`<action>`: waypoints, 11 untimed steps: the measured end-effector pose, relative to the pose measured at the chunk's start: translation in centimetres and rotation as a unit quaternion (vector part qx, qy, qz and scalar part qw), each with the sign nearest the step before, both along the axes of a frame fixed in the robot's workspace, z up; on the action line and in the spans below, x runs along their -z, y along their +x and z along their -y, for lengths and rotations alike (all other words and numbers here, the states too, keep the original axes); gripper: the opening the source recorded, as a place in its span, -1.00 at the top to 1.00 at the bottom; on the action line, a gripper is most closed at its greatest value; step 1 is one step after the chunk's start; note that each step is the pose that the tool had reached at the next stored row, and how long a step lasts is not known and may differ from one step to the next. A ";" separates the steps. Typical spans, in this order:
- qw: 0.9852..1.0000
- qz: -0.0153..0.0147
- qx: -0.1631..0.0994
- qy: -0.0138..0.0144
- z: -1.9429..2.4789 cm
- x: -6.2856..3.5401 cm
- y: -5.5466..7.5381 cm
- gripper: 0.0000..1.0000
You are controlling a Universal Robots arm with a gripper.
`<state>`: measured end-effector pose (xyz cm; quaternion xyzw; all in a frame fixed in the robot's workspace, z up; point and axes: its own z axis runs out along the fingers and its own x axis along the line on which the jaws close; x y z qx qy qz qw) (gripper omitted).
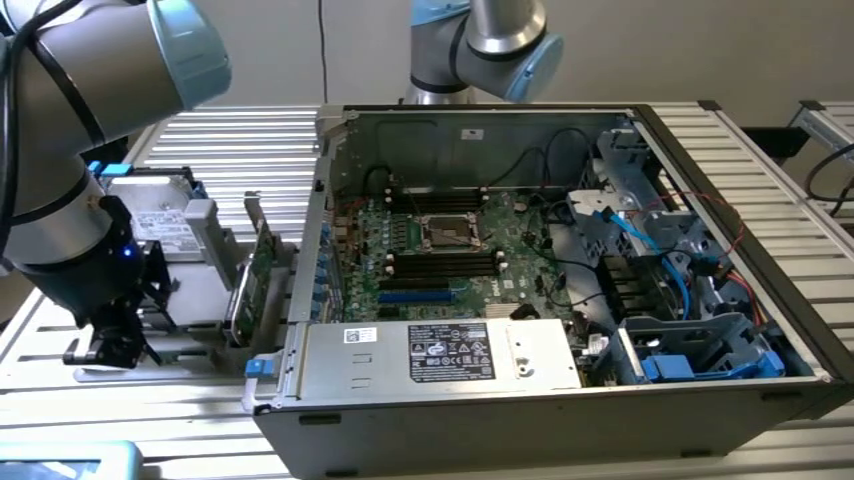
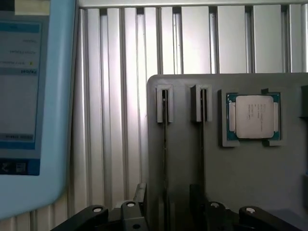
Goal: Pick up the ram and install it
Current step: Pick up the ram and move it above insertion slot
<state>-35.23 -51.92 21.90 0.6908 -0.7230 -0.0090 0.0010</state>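
My gripper [image 1: 114, 345] hangs low over a grey parts tray [image 1: 187, 300] at the exterior view's left, beside the open computer case [image 1: 534, 300]. In the wrist view the gripper [image 2: 187, 219] is open, its black fingers [image 2: 130, 214] spread wide with nothing between them. Straight ahead, a ram stick [image 2: 164, 144] stands on edge in a slotted holder of the tray [image 2: 240, 183], showing as a thin dark strip. A second such strip [image 2: 202, 144] stands in the neighbouring holder. On the motherboard [image 1: 467, 250], black memory slots [image 1: 441, 268] lie beside the processor socket [image 1: 447, 232].
A processor chip [image 2: 252, 117] sits in a recess of the tray. A tall green expansion card [image 1: 263, 270] stands on the tray, at its side near the case. A blue-framed screen [image 2: 29, 96] lies near the tray. A hard drive [image 1: 154, 215] rests behind. The slatted metal table [image 1: 240, 150] surrounds everything.
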 end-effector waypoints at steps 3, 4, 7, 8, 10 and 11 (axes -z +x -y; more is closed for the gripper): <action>1.000 0.000 0.000 0.000 0.01 0.54 0.0 0.04; 1.000 0.000 0.000 0.000 0.01 0.74 0.0 0.04; 1.000 0.000 0.000 0.000 0.01 1.14 0.0 0.04; 1.000 0.000 0.000 0.000 0.01 1.27 0.0 0.04; 1.000 0.000 0.000 0.000 0.01 1.49 0.0 0.04; 1.000 0.000 0.000 0.000 0.01 1.51 0.0 0.04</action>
